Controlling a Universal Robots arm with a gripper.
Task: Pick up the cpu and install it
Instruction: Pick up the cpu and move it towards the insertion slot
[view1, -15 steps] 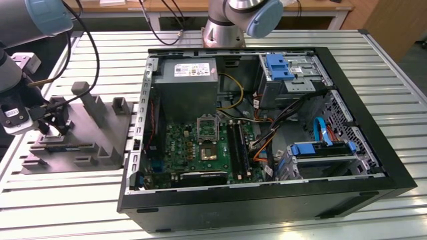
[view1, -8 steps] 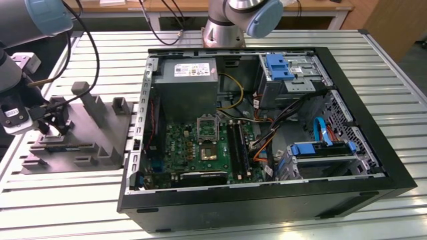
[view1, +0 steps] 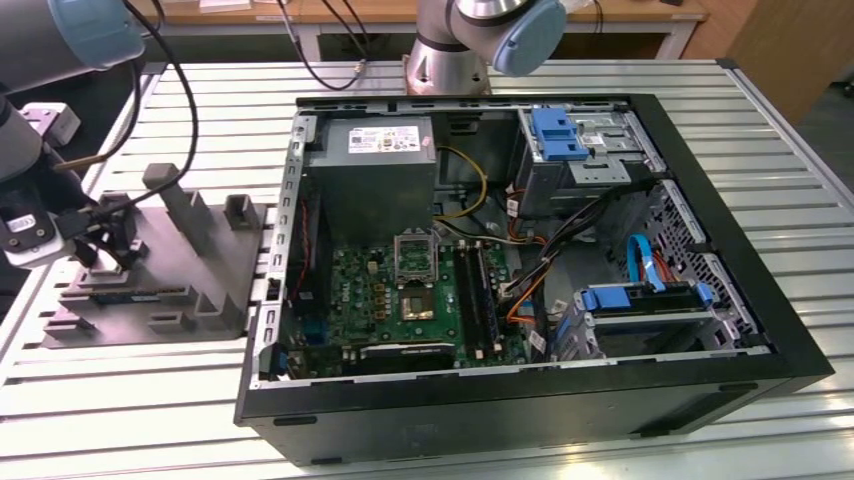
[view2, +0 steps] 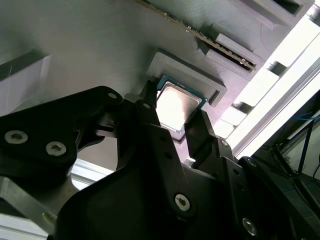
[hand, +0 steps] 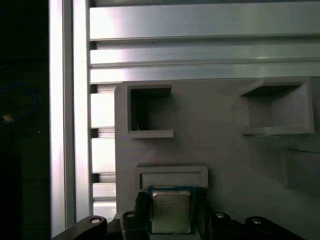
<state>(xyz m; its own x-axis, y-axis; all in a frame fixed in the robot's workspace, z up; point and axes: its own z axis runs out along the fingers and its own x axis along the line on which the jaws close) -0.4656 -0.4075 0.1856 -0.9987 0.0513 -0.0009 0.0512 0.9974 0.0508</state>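
**Inspector A:** Where does the gripper (hand: 171, 204) stand?

**Inspector B:** Over the grey moulded tray (view1: 187, 275), at the exterior view's left, on the slatted metal counter (view1: 801, 150).

**Inspector A:** Its state?

**Inspector B:** Narrow. In both wrist views the black fingers (view2: 149, 117) sit against two opposite edges of the cpu (hand: 171, 215), whose metal top faces the cameras.

**Inspector A:** And the cpu's position?

**Inspector B:** Between those fingers, just beside a raised rectangular frame (hand: 172, 170) on the tray. Whether it is clear of the tray surface cannot be told.

**Inspector A:** The computer case (view1: 747, 330)?

**Inspector B:** Open, to the right of the tray in the exterior view, and well apart from the gripper.
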